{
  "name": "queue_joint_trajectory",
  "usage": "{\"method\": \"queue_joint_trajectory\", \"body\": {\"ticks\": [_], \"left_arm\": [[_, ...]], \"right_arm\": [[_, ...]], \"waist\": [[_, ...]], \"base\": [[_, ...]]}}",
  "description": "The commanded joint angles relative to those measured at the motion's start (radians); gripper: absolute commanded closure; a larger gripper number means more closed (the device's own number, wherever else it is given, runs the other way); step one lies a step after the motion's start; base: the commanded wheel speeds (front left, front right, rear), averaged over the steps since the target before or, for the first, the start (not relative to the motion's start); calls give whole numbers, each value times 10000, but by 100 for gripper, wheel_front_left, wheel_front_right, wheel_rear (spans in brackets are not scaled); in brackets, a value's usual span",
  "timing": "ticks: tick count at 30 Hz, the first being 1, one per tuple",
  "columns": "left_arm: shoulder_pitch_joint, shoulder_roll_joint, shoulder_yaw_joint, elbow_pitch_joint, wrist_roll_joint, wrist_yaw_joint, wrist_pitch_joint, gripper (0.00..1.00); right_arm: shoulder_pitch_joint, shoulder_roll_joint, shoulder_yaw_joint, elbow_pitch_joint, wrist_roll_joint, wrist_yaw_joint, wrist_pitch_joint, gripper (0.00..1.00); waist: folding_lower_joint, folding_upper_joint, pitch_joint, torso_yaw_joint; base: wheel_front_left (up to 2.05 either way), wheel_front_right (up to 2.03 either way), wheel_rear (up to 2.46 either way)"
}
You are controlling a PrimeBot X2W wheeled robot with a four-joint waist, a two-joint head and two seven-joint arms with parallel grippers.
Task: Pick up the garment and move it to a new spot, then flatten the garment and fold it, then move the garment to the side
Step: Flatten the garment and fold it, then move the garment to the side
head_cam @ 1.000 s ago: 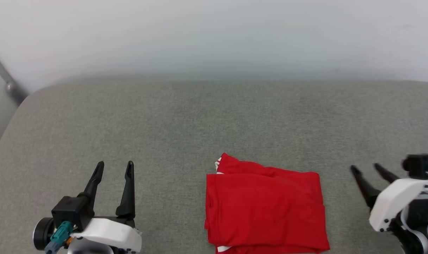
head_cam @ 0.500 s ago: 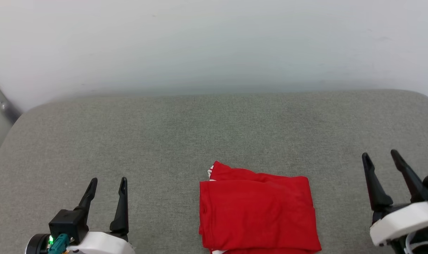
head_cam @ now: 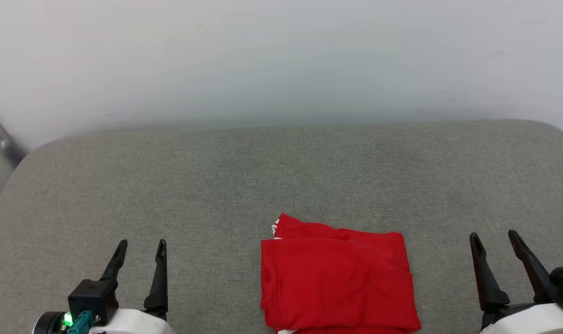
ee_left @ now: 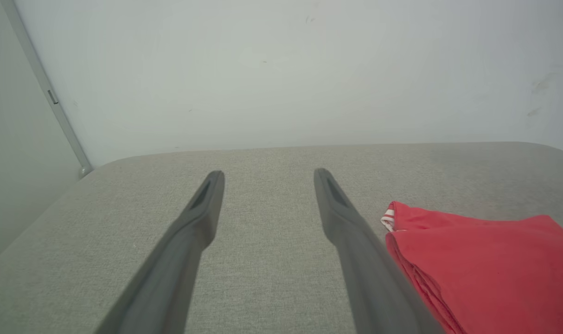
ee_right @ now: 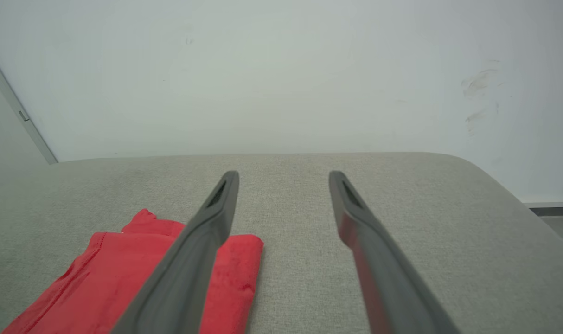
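The garment lies folded into a red rectangle on the grey cushion, near the front edge and a little right of centre. A bit of red-white striped trim peeks out at its far left corner; lettering and number are hidden inside the fold. My left gripper stands open and empty at the lower left, well clear of the cloth. At the lower right my right gripper is open and empty too. The garment shows at the right of the left wrist view, beside the left gripper. In the right wrist view the garment lies lower left of the right gripper.
The grey cushion runs wide, with bare fabric on both sides of the cloth and behind it. A pale wall rises along its far edge. A metal rail slants at the far left. The cushion's right end rounds off.
The camera has tilted, shifting the whole picture. My right gripper has swung from pointing up-left to pointing more straight up and has sunk toward the bottom edge. The garment lies unchanged.
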Motion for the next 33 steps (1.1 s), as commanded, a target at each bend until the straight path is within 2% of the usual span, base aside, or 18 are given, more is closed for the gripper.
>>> {"method": "queue_joint_trajectory", "body": {"ticks": [1,13,16,18,22,26,30,33], "left_arm": [[-96,69,22,-3,51,38,35,0],[-151,2,-2,30,-82,47,34,0],[-149,-41,65,22,-156,109,-25,0],[-133,-101,118,-6,-190,130,-100,0],[-173,-220,222,-51,-268,143,-242,0],[-288,-324,300,-52,-319,117,-360,0],[-514,-450,334,-115,-265,38,-470,0],[-705,-566,333,-126,-189,-29,-539,0]], "right_arm": [[119,85,20,-106,-51,-4,21,0],[-37,204,-172,-315,-22,-4,320,0],[-94,230,-600,-175,334,-4,599,0],[-193,239,-1236,60,730,-6,1028,0],[-430,81,-2708,819,1850,-6,2331,0],[-741,-259,-3704,1734,2830,-4,4051,0],[-1083,-296,-4289,2752,3684,-4,6302,0],[-1424,30,-4642,3369,3973,-4,8138,0]], "waist": [[0,0,23,-34],[0,0,109,-27],[0,0,142,-52],[0,0,170,-56],[0,0,269,38],[0,0,412,230],[0,0,704,514],[0,0,965,758]], "base": [[0,0,0],[0,0,0],[0,0,0],[0,0,0],[0,0,0],[0,0,0],[0,0,0],[0,0,0]]}}
